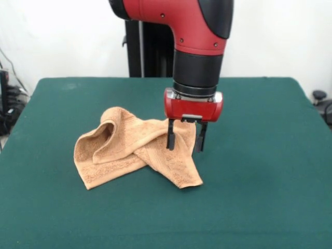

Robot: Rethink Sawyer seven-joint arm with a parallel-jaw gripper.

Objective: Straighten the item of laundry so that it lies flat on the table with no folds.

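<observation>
The tan-orange towel (129,150) lies crumpled on the dark green table (259,197), left of centre. It is folded over itself, with a raised loop at its upper left and a flap pointing toward the front right. My gripper (185,149) hangs from the red arm over the towel's right end. Its two black fingers (170,136) are apart, with towel cloth showing between them. I cannot tell how high the tips sit or whether they touch the cloth.
The robot's black pedestal (150,52) stands behind the table's far edge. Dark equipment and cables (8,104) sit off the table's left side, and a dark object (321,104) off the right side.
</observation>
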